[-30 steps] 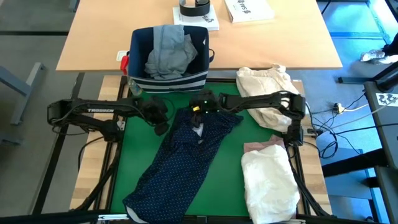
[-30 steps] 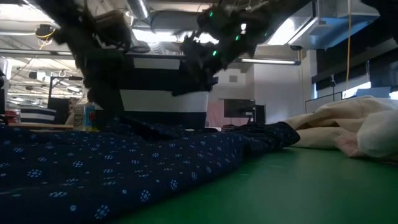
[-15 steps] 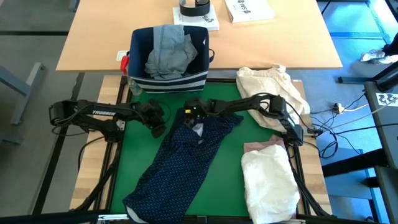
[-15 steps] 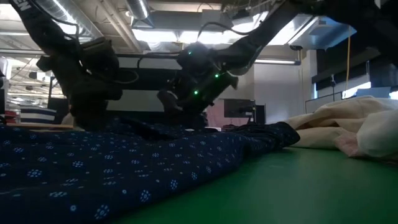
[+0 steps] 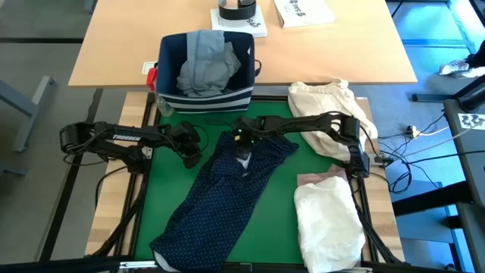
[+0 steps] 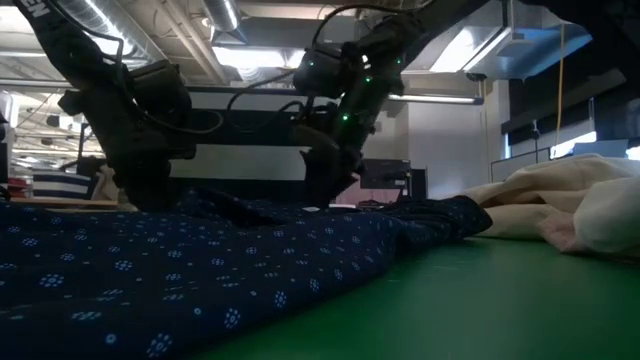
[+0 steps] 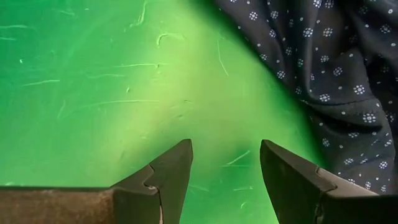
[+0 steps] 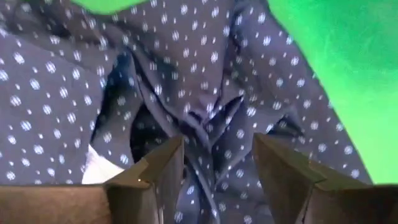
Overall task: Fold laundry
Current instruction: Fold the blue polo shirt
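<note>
I see both grippers open: right gripper [image 8: 214, 171] over the navy dotted shirt [image 5: 227, 189], left gripper [image 7: 225, 171] over green mat [image 7: 93, 81].

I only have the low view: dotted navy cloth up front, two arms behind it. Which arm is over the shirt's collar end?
Observer: The right gripper; it hangs over the navy dotted shirt, jaws open, nothing between them.
Operator: And the left one?
Observer: The left gripper is open too, over bare green mat just beside the shirt's edge.
Operator: Anything else nearby?
Observer: A white shirt lies at the mat's right side.
</note>
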